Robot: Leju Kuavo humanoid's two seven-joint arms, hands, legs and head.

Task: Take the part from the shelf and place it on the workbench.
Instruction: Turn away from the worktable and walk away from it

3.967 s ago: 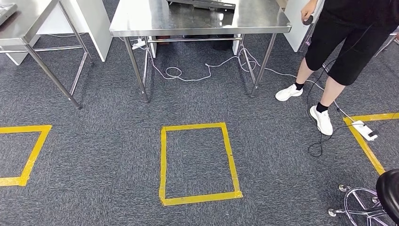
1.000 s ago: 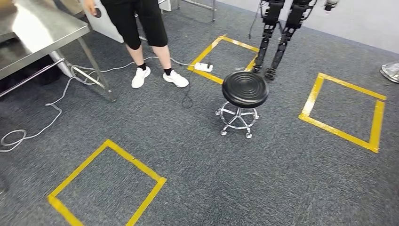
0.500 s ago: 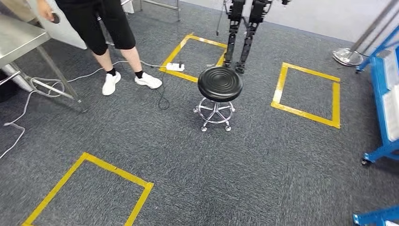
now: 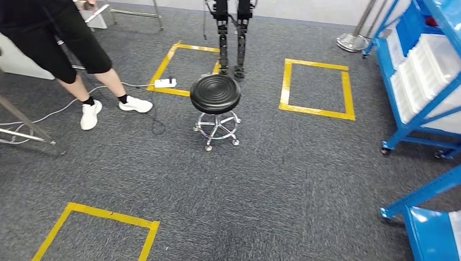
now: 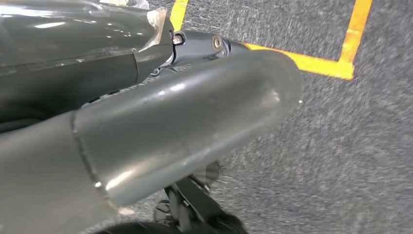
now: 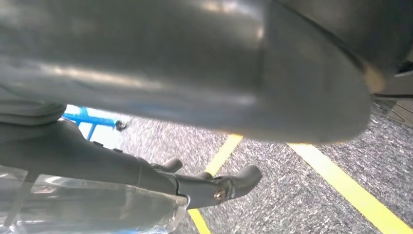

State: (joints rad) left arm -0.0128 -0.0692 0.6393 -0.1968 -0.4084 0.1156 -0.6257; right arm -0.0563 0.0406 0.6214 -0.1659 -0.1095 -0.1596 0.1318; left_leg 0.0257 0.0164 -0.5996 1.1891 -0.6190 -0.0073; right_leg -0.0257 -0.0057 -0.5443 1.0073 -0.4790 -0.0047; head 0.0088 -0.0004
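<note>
Both hands hang low over the carpet. Seen from the left wrist, my left hand (image 5: 146,126) is a large grey thumb with a darker finger (image 5: 214,45) beyond it, and I cannot tell whether it is released or clenched. Seen from the right wrist, my right hand (image 6: 204,187) shows dark fingers (image 6: 243,178) reaching out over a yellow tape line (image 6: 346,187), apart and grasping nothing.

From my head I look down on grey carpet (image 4: 272,185) marked with yellow taped squares (image 4: 317,88). At far right stands the blue shelf (image 4: 418,103), with white trays (image 4: 429,76) on its levels; I cannot make out the part among them. A black round stool (image 4: 215,93) stands mid-floor. Just behind it are another robot's dark legs (image 4: 231,38). At left stands a person (image 4: 60,49) in black shorts and white shoes, near a white power strip (image 4: 164,83).
</note>
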